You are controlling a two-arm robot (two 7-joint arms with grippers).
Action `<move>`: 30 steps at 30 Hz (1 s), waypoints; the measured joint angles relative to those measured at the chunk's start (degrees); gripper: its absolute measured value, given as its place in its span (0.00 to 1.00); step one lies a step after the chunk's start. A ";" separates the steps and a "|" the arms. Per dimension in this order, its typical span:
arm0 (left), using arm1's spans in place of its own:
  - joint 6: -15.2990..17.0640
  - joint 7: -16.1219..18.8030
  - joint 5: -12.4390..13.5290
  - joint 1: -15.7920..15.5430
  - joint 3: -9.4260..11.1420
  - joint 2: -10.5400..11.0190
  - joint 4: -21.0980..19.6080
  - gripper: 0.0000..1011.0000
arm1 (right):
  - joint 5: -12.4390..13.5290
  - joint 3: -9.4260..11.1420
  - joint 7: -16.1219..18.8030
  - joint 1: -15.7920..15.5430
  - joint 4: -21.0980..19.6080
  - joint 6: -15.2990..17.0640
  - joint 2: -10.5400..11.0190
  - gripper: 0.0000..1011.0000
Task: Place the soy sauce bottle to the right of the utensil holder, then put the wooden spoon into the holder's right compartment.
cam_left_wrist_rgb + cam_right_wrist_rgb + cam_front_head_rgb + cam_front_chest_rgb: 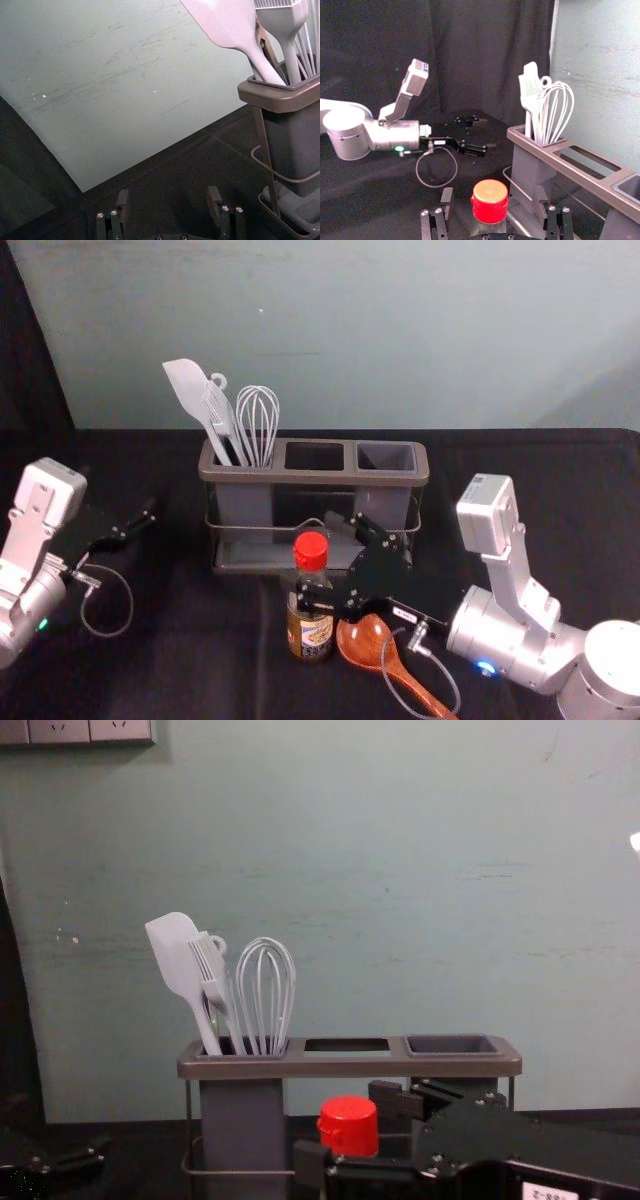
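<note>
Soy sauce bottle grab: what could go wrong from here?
The right gripper is open around the soy sauce bottle; an off-centre close could tip it. The wooden spoon lies beside the bottle, partly under that arm, so a move right might knock it. The gripper's far finger looks close to the utensil holder and may bump it.

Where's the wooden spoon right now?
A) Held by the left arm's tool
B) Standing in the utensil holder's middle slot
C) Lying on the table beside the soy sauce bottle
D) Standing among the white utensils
C: in the head view the spoon lies on the dark table, its bowl just to the right of the bottle.
</note>
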 joint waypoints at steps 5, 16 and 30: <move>0.00 0.00 0.00 0.00 0.00 0.00 0.00 1.00 | 0.66 -0.31 0.27 0.98 1.54 0.09 -0.95 0.99; 0.00 0.00 0.00 0.00 0.00 0.00 0.00 1.00 | 1.89 -1.06 1.06 2.75 4.00 0.15 -2.19 0.99; 0.00 0.00 0.00 0.00 0.00 0.00 0.00 1.00 | 2.30 -1.59 1.31 3.49 4.95 0.15 -2.59 0.99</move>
